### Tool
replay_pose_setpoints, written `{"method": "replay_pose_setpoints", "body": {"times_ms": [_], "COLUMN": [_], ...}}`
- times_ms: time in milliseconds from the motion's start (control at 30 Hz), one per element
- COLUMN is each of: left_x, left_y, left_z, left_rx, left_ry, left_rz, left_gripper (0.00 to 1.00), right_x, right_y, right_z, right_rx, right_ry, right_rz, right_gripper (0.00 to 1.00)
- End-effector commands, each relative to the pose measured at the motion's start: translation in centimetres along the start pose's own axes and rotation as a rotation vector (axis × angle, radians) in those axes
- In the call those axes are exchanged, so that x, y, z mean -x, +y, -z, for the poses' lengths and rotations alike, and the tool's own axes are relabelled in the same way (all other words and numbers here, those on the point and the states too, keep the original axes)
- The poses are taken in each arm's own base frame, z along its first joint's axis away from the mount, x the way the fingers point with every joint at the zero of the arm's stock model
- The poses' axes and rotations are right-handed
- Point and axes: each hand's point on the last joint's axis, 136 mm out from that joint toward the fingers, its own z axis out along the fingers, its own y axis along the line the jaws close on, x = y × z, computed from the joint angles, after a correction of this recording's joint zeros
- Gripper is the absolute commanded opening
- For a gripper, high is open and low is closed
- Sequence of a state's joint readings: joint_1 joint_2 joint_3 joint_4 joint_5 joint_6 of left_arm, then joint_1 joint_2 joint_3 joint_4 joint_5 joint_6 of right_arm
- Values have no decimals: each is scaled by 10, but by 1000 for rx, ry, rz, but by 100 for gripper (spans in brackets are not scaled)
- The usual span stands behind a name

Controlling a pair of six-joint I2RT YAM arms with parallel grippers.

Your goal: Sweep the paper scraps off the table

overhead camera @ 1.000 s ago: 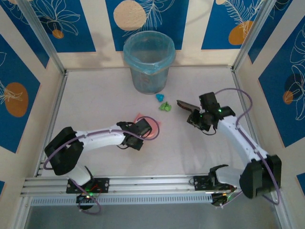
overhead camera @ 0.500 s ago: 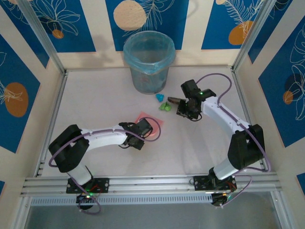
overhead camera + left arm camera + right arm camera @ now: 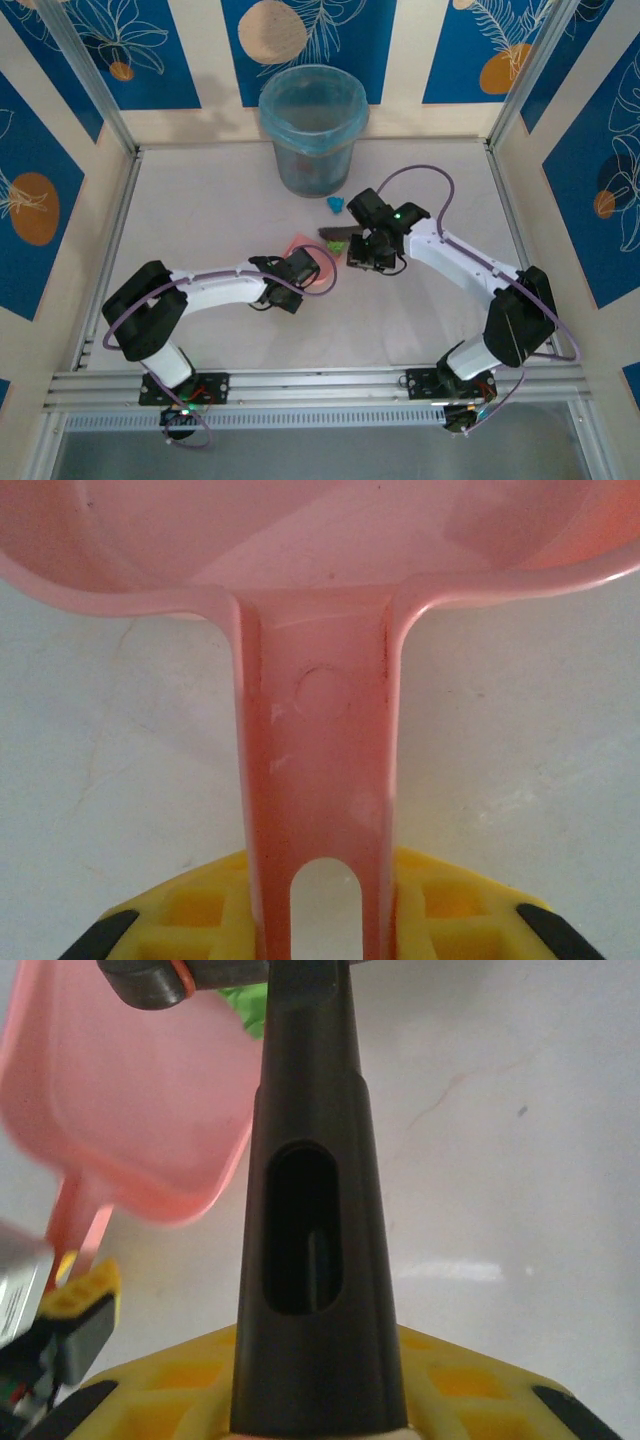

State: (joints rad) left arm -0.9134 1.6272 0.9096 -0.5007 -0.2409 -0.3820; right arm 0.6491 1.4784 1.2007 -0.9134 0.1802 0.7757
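1. Left gripper (image 3: 300, 272) is closed on the handle of a pink dustpan (image 3: 299, 248). In the left wrist view its yellow pads sit on either side of the handle.
2. The dustpan lies flat on the table (image 3: 210, 200) near the middle, with its open tray pointing to the far right.
3. The right gripper (image 3: 368, 250) is clamped around the dark handle of a brush (image 3: 308, 1210). It reaches in from the right, and the brush head points left toward the dustpan's mouth.
4. A green paper scrap (image 3: 245, 1005) sits at the brush head, just beside the far edge of the dustpan. Whether it touches the pan cannot be told.
5. A cyan paper scrap (image 3: 335, 204) lies on the table farther back, between the brush and a blue-lined bin (image 3: 312, 125).
6. The bin stands upright at the far side of the table, against the patterned wall.
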Motion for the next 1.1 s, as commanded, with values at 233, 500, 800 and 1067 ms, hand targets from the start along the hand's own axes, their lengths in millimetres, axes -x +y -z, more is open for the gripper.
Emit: {"method": "replay_pose_setpoints", "body": {"times_ms": [233, 500, 800, 1067], "left_x": [-12, -13, -12, -10], "left_y": [-1, -1, 0, 3], "left_z": [-7, -2, -1, -1], "left_rx": [-29, -42, -42, -28], "left_ry": [28, 8, -8, -20], "left_rz": [-21, -14, -13, -11], "left_gripper": [0, 0, 0, 0], "right_x": [-42, -23, -45, -83], "right_y": [13, -27, -28, -8], "right_z": [41, 66, 40, 36], "right_rx": [204, 194, 95, 76], "right_ry": [31, -134, 12, 128], "right_rz": [-56, -172, -80, 93], "right_gripper": [0, 0, 0, 0]}}
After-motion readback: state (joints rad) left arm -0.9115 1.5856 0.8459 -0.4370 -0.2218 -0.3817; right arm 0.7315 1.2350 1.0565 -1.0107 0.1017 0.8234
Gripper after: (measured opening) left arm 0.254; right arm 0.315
